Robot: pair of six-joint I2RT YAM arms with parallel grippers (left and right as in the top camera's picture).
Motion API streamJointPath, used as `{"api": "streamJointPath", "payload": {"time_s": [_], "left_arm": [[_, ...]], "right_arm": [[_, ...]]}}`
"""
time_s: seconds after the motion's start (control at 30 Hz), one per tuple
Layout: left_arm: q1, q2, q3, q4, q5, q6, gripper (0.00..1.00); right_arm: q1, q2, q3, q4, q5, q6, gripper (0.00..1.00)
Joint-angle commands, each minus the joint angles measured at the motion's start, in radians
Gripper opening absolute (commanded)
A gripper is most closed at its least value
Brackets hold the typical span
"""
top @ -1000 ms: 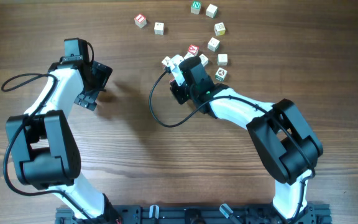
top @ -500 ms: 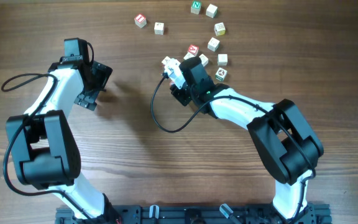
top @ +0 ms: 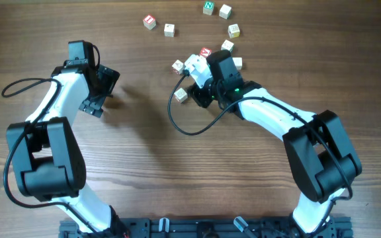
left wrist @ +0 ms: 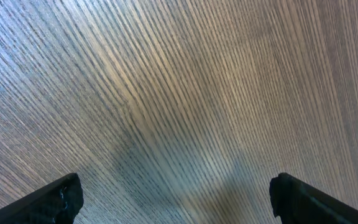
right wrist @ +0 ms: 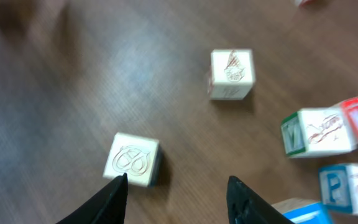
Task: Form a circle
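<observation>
Right jaws: you are watching them closing and backing off, now empty.
Released cube [right wrist: 132, 160]: resting on the surface [right wrist: 55, 93] just ahead of them; other cubes [top: 233, 30] are awaiting placement.
Left jaws: gaping wide, empty.

Brown wooden table under soft light
The table [top: 144, 185] fills every view from edge to edge. Seen from overhead, its grain runs side to side in mid-brown tones with darker streaks, and soft-edged grey shadows lie on the wood. In the left wrist view the grain slants and takes a pale, bluish sheen toward the upper left corner
</observation>
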Motion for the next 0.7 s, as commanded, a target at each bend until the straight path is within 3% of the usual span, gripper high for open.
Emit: {"api": "streamJointPath", "payload": {"time_s": [0.0, 0.1, 0.17, 0.23, 0.33, 0.43, 0.53, 0.6, 0.67], "left_arm": [[0.001, 0.013, 0.003, -0.001, 0.005, -0.016, 1.00], [0.001, 0.013, 0.003, -0.001, 0.005, -0.016, 1.00], [0.001, 0.013, 0.003, -0.001, 0.005, -0.016, 1.00], [0.001, 0.013, 0.003, -0.001, 0.005, -0.016, 1.00], [0.001, 0.013, 0.003, -0.001, 0.005, -0.016, 1.00], [0.001, 0.013, 0.003, -0.001, 0.005, -0.016, 1.00], [0.001, 0.013, 0.003, -0.001, 0.005, -0.016, 1.00], [0.001, 0.013, 0.003, 0.000, 0.005, -0.016, 1.00], [0.001, 0.013, 0.003, -0.001, 0.005, -0.016, 1.00]], "right_arm": [[0.014, -0.017, 0.001, -0.031, -0.107, 0.027, 0.48], [0.017, -0.016, 0.001, -0.025, -0.112, 0.102, 0.37], [0.018, -0.017, 0.001, -0.032, -0.089, 0.155, 0.15], [0.018, -0.017, 0.001, -0.039, -0.087, 0.215, 0.07], [0.018, -0.017, 0.001, -0.094, -0.076, 0.338, 0.05], [0.008, -0.032, 0.001, -0.119, 0.135, 0.508, 0.04], [-0.021, -0.085, 0.001, -0.095, 0.201, 0.594, 0.05], [-0.042, -0.113, 0.001, -0.072, 0.215, 0.597, 0.33], [-0.061, -0.104, 0.001, -0.074, 0.241, 0.657, 0.49]]}}
